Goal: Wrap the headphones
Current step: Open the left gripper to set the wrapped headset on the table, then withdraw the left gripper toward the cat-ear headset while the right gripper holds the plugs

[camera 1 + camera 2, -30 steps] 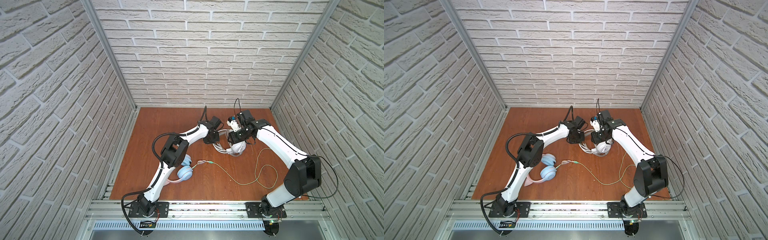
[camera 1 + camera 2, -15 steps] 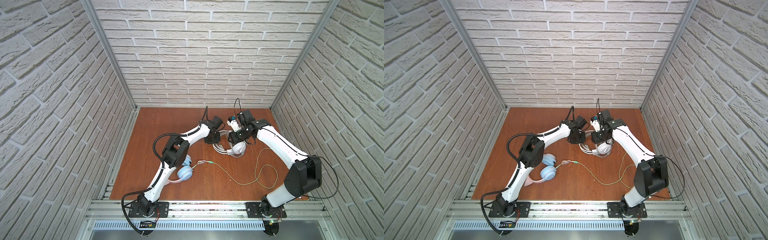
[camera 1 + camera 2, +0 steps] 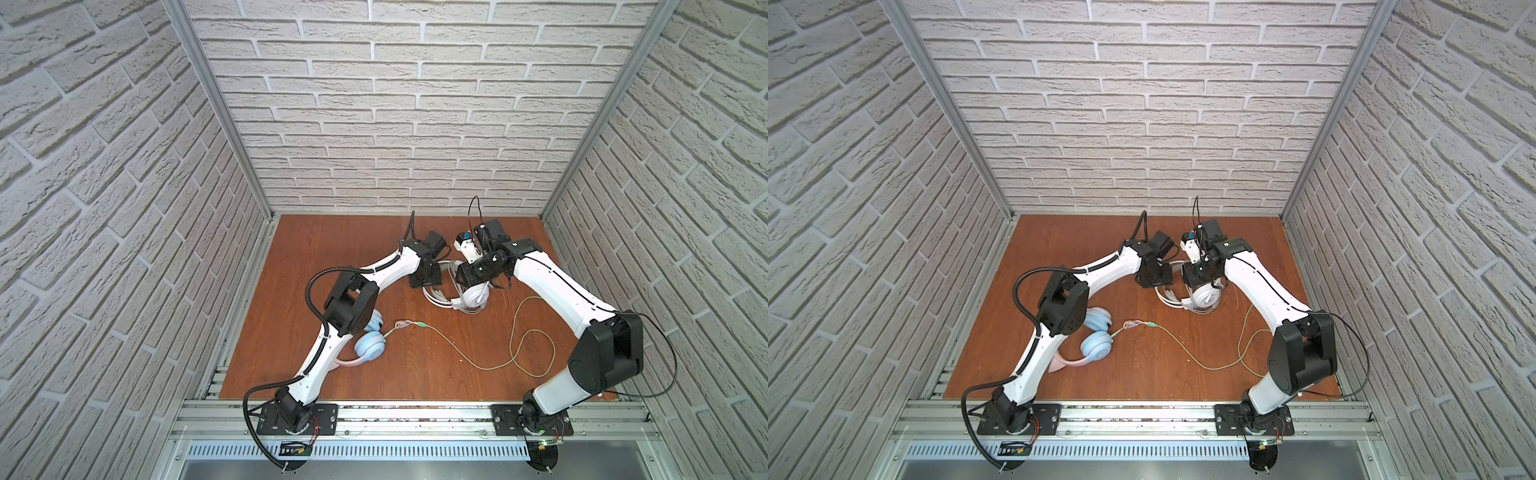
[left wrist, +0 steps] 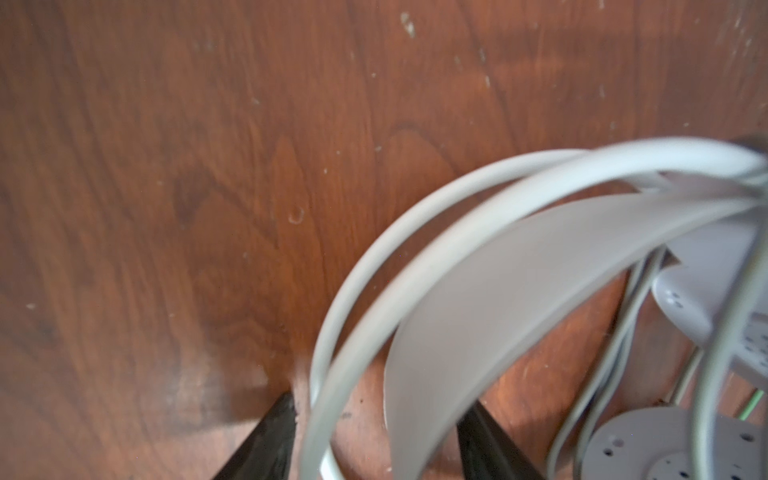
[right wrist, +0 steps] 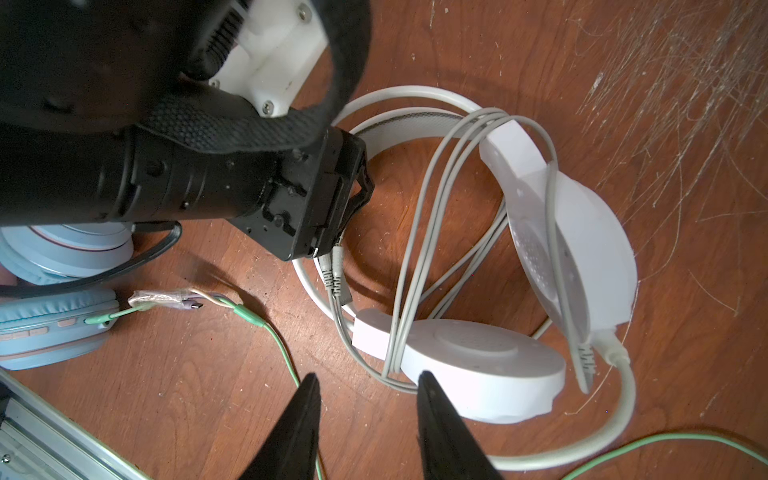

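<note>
Headphones, two pairs: white pair (image 3: 473, 297) sat mid-table, cable (image 5: 392, 340) looped round its band (image 5: 399, 120) — seemingly near done — left gripper (image 4: 376, 419) spread astride the band, right gripper (image 5: 365, 386) half-spread over the loops, pinching nothing; blue pair (image 3: 371, 344) lay nearer the front, green cable (image 5: 249, 316) loose, unwrapped.

Only the left gripper (image 4: 379, 400) differs. 1 second ago it was clamped shut at the headband (image 4: 478, 311) of the white headphones (image 3: 476, 296), and its jaws have since spread step by step. In the left wrist view its 2 black fingers (image 4: 274, 436) now stand apart on either side of that headband, with a loop of pale cable (image 4: 415, 203) running between them beside it.
</note>
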`<state>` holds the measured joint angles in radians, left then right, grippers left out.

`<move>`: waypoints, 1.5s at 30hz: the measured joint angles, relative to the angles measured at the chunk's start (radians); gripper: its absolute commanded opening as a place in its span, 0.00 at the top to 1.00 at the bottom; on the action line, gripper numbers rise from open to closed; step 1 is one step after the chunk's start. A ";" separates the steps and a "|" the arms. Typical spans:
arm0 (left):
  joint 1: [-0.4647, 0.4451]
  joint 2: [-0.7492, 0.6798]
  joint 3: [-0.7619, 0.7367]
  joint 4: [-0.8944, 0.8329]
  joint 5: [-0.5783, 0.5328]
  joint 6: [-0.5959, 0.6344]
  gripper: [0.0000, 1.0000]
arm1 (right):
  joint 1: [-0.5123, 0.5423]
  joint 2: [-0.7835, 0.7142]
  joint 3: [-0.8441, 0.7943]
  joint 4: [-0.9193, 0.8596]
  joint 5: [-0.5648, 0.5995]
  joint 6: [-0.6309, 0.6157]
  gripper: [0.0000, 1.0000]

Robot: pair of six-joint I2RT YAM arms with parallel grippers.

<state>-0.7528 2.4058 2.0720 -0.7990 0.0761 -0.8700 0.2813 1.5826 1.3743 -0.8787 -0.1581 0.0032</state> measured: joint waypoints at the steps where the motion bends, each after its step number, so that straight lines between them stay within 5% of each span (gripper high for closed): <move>1: 0.000 0.000 0.002 -0.004 -0.003 -0.001 0.33 | 0.000 0.000 0.000 0.000 0.000 0.000 0.59; 14: 0.002 -0.036 0.014 0.003 -0.057 -0.023 0.16 | 0.000 -0.051 -0.004 0.017 -0.005 0.000 0.59; 23: 0.005 -0.235 -0.028 0.032 -0.123 -0.005 0.04 | 0.000 -0.104 -0.023 0.041 -0.061 -0.033 0.55; 26: 0.020 -0.358 -0.111 0.038 -0.154 0.019 0.03 | 0.000 -0.142 -0.029 0.048 -0.097 -0.055 0.41; 28: 0.041 -0.452 -0.185 0.034 -0.171 0.031 0.03 | 0.000 -0.171 -0.038 0.054 -0.122 -0.071 0.01; 45: 0.380 -1.175 -0.974 -0.235 -0.195 -0.008 0.10 | 0.113 -0.230 -0.124 0.084 -0.218 -0.130 0.00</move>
<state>-0.3733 1.2304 1.0977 -1.0340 -0.1192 -0.8776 0.3939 1.3525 1.2503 -0.7944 -0.3763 -0.1272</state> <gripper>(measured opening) 0.914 0.999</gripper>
